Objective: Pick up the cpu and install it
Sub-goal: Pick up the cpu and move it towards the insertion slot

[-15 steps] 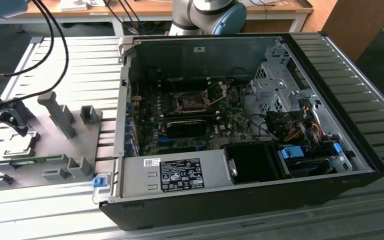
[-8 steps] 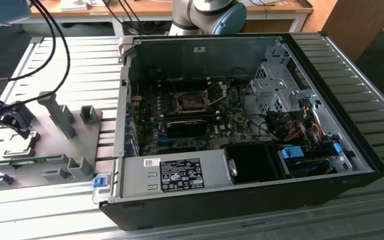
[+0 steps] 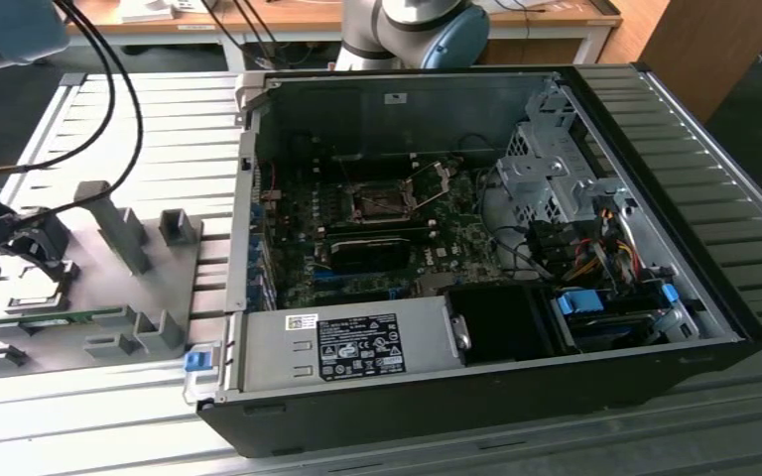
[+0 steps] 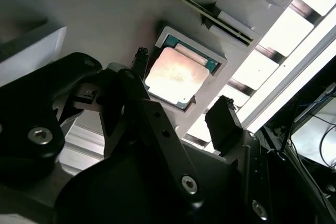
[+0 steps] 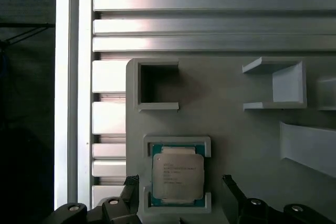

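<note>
The cpu (image 5: 177, 176) is a small square chip with a shiny metal top and a green edge. It lies flat in a shallow pocket of the grey tray (image 5: 236, 129). In the second wrist view the cpu (image 4: 176, 77) shows between two black fingers (image 4: 140, 59). My gripper (image 5: 179, 184) hangs just above it, open, with one finger on each side of the pocket and nothing held. In the exterior view the gripper (image 3: 37, 258) is over the tray (image 3: 156, 288) at the exterior view's left. The motherboard socket (image 3: 381, 203) stands open inside the computer case (image 3: 487, 387).
Upright grey holders (image 3: 123, 233) rise from the tray near the gripper. A thin green memory strip (image 3: 51, 319) lies in the tray's front slot. Black cables (image 3: 110, 109) hang down to the arm. The case walls surround the motherboard; ribbed metal table slats (image 5: 210, 24) lie beyond the tray.
</note>
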